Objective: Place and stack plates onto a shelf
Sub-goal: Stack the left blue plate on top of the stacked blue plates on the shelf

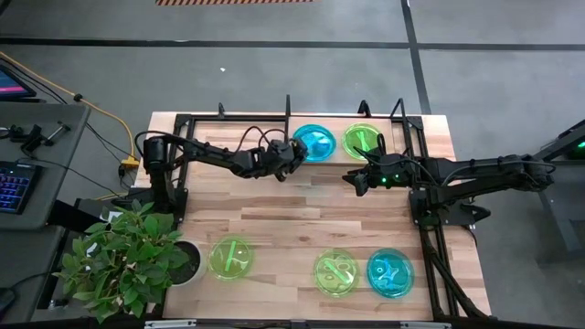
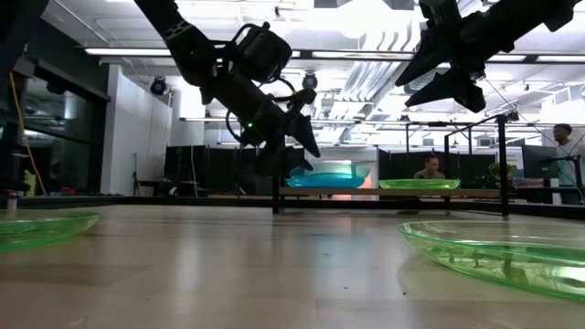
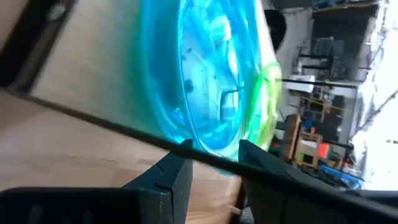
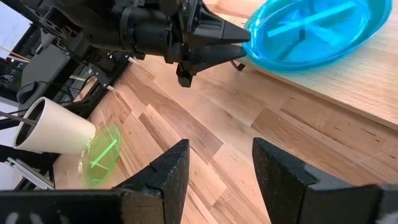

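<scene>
While the wooden bench (image 1: 302, 219) sits wide under both arms, the shelf (image 1: 274, 128) runs along its far edge, black rods over a light base board. On that board a blue plate (image 1: 315, 143) lies flat, a green plate (image 1: 363, 140) just beside it. Three more plates wait at the near edge: green (image 1: 229, 257), green (image 1: 336, 272), blue (image 1: 390, 272). A potted plant (image 1: 128, 256) crowds the near left corner.

Left end effector (image 4: 239, 46) is right at the blue plate's rim, fingers narrowed around the edge; whether it truly grips or has let go, I cannot tell. Right end effector (image 1: 355, 180) hovers over the bench near the shelf, fingers spread, holding nothing.

Risk now, as I judge it: if the left arm pulls back with the rim pinched, it drags the plate off the board or tips it. The two arms are close, so a careless swing could clip them together.
</scene>
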### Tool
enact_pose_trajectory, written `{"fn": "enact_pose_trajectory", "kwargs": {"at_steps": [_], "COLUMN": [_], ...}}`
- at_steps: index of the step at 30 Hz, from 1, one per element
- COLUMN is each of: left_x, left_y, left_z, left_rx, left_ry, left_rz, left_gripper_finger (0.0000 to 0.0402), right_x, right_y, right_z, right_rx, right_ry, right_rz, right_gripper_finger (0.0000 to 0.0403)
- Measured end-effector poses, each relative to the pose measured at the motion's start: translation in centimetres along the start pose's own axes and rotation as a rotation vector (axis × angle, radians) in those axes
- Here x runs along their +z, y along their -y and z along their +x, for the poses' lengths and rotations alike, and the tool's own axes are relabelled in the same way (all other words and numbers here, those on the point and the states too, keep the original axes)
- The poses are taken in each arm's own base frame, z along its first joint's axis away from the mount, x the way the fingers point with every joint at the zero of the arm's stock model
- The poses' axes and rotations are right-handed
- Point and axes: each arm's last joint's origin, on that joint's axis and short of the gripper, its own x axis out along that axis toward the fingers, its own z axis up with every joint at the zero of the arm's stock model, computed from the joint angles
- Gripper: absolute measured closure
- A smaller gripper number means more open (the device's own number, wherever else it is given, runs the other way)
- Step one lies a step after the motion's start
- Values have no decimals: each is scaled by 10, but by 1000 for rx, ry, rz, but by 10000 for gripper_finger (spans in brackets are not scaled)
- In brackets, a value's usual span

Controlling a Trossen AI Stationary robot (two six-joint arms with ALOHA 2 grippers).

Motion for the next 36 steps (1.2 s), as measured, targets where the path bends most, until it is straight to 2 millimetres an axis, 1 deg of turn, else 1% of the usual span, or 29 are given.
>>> {"fn": "enact_pose_trajectory", "kwargs": {"at_steps": [6,12,17,22,28,33,36], "left_x": [-4,-10,-10,-11,-11,-5,-8], "left_y": [1,4,2,5,6,6,9], "left_z": [-2,-4,-4,-4,-4,-2,-3], "left_rx": [-26,-60,-40,-70,-75,-66,-103], "left_ry": [18,-8,-2,-17,-33,-17,-40], "left_rz": [-133,-314,-328,-445,-480,-486,-496], "left_gripper_finger": [284,284,284,284,284,284,284], "right_x": [0,0,0,0,0,0,0], "right_y": [0,0,0,0,0,0,0], "right_z": [0,0,0,0,0,0,0], "right_rx": [0,0,0,0,0,0,0], "right_ry": [0,0,0,0,0,0,0], "right_rz": [9,11,33,33,33,36,42], "right_gripper_finger": [242,242,242,242,242,242,242]}}
